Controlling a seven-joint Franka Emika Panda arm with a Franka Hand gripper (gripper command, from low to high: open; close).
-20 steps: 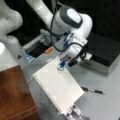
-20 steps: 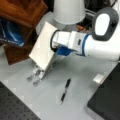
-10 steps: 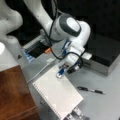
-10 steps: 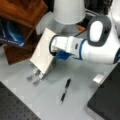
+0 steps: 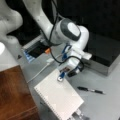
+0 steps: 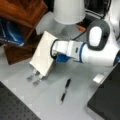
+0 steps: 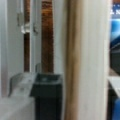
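Gripper pressed against white notepad's upper edge; whether its jaws clamp it, I cannot tell | Notepad tilted, propped on metal clips on grey table | Step: holding notepad | Black pen lies beside; next move needs steady contact.

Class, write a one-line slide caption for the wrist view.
Close on a pale notepad standing upright, one dark finger beside its edge, brown wood behind.
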